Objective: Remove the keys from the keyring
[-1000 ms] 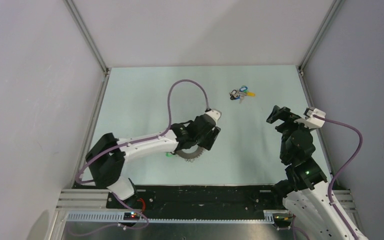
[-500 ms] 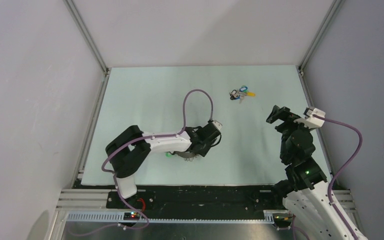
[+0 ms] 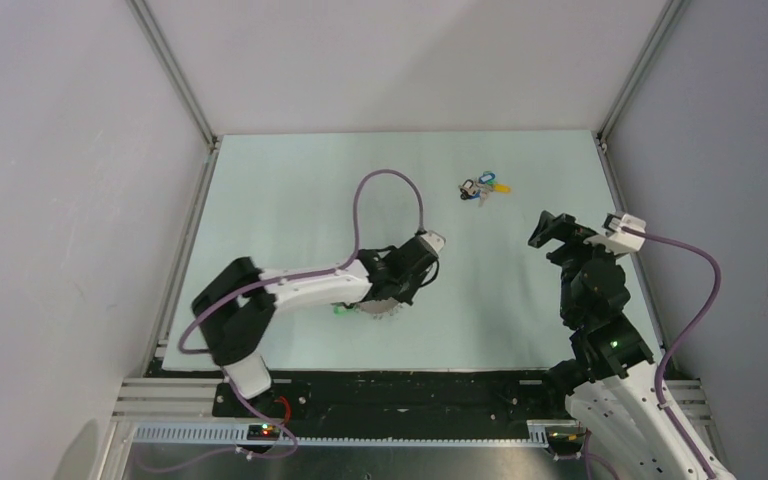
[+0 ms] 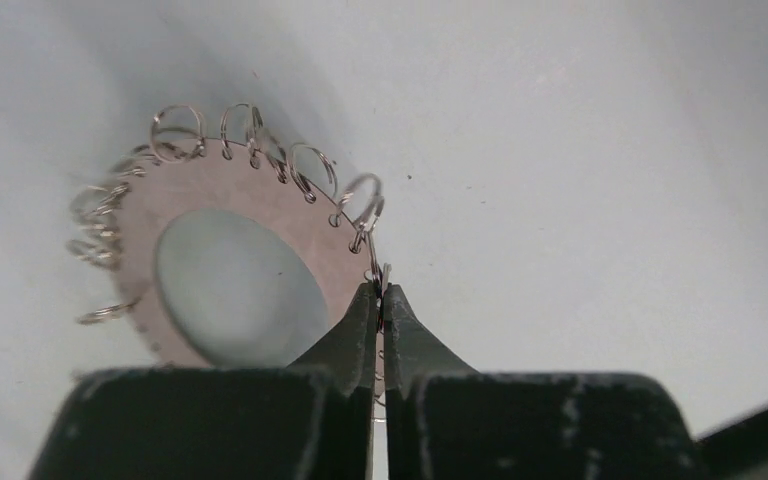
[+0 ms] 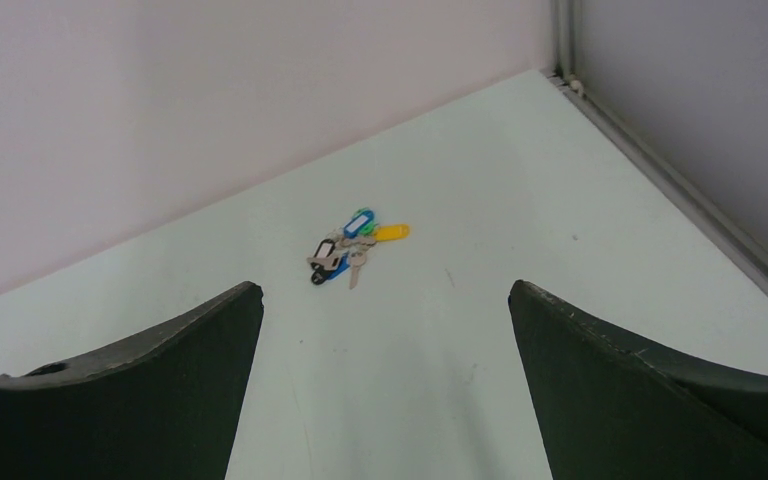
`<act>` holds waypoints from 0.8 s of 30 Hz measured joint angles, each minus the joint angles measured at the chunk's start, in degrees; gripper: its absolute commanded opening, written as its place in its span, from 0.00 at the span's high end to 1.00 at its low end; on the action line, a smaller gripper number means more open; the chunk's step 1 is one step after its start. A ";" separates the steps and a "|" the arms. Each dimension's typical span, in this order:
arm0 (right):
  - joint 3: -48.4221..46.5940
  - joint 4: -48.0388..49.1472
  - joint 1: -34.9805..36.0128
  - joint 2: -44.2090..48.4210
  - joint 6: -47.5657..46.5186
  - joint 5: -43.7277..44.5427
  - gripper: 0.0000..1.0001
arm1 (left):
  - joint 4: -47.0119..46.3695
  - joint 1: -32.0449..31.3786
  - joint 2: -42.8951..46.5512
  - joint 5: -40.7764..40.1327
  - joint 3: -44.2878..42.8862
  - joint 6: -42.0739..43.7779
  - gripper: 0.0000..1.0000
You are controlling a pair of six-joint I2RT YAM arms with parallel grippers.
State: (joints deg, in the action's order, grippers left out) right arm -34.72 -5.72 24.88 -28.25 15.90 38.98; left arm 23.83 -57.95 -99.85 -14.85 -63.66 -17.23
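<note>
The keyring (image 4: 260, 205) is a flat silvery ring with a big hole and many small wire loops round its rim. It lies on the pale table under my left wrist, also visible from above as the keyring (image 3: 381, 309). My left gripper (image 4: 380, 291) is shut on its rim at the right side, with thin metal pinched between the tips. From above, my left gripper (image 3: 400, 288) covers most of the ring. A bright green key head (image 3: 339, 309) pokes out at the ring's left. My right gripper (image 5: 385, 290) hangs open and empty at the right, apart from the ring; from above my right gripper (image 3: 558, 236) shows there too.
A small bunch of keys with blue and yellow heads (image 3: 483, 189) lies at the back of the table, also ahead of my right fingers as the bunch (image 5: 355, 246). Metal frame rails (image 3: 175, 75) and grey walls bound the table. A purple cable (image 3: 385, 195) loops above my left wrist.
My left gripper has come down onto the keyring and closed on its rim; the left arm's elbow shifted. The right arm has barely moved.
</note>
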 measured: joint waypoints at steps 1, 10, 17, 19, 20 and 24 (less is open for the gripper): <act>0.00 0.02 0.00 0.00 -0.02 -1.03 0.06 | 0.35 0.00 2.10 0.11 0.00 0.31 1.00; 1.18 -0.20 0.00 -0.04 -1.57 -22.14 0.13 | 0.87 4.00 20.20 9.01 -1.75 0.94 1.00; 1.84 1.27 0.00 -0.57 -6.56 -40.94 0.15 | 2.86 10.21 28.17 17.33 -3.39 0.85 1.00; 1.97 2.64 0.00 -1.40 -8.07 -45.75 0.18 | 4.46 10.75 30.21 19.02 -4.76 1.25 1.00; 1.99 3.41 0.00 -1.86 -8.63 -47.65 0.19 | 5.25 11.04 31.17 19.85 -5.57 1.33 1.00; 2.03 7.85 0.02 -4.87 -10.40 -57.96 0.19 | 6.51 12.28 35.08 21.66 -7.30 1.84 1.00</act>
State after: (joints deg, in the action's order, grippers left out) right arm -32.69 2.13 24.91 -33.12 5.50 -18.98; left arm 30.35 -45.67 -64.77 6.81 -70.96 -15.40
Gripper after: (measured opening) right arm 0.809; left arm 0.007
